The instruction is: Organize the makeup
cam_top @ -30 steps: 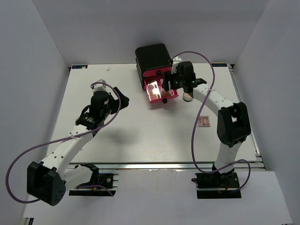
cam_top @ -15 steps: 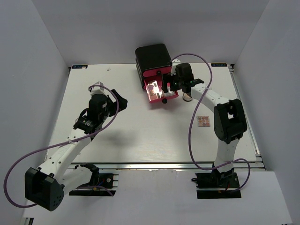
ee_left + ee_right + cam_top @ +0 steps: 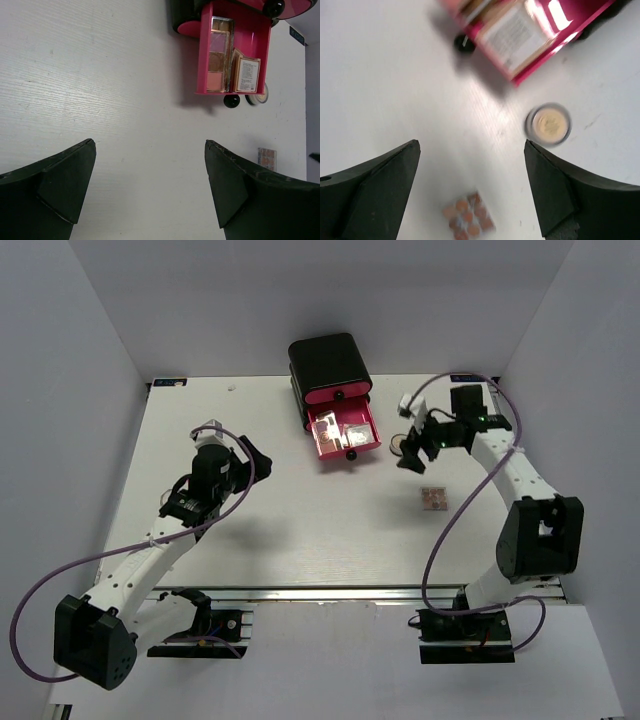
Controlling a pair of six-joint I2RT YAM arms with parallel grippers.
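Observation:
The black box point(image 3: 328, 362) stands at the back with one pink drawer point(image 3: 343, 430) pulled open; palettes point(image 3: 218, 55) lie inside it. A round gold compact point(image 3: 399, 447) sits on the table right of the drawer and shows in the right wrist view point(image 3: 548, 124). A small square palette point(image 3: 433, 499) with orange pans lies further forward and also shows in the right wrist view point(image 3: 468, 218). My right gripper point(image 3: 408, 454) is open and empty above the table beside the compact. My left gripper point(image 3: 252, 453) is open and empty at mid-left.
The drawer's black knob point(image 3: 350, 455) sticks out toward the front. White walls close in the table point(image 3: 300, 530) on three sides. Purple cables loop from both arms.
My right gripper has pulled back from the open drawer to the right and now hangs open near the gold compact. The left arm has hardly moved.

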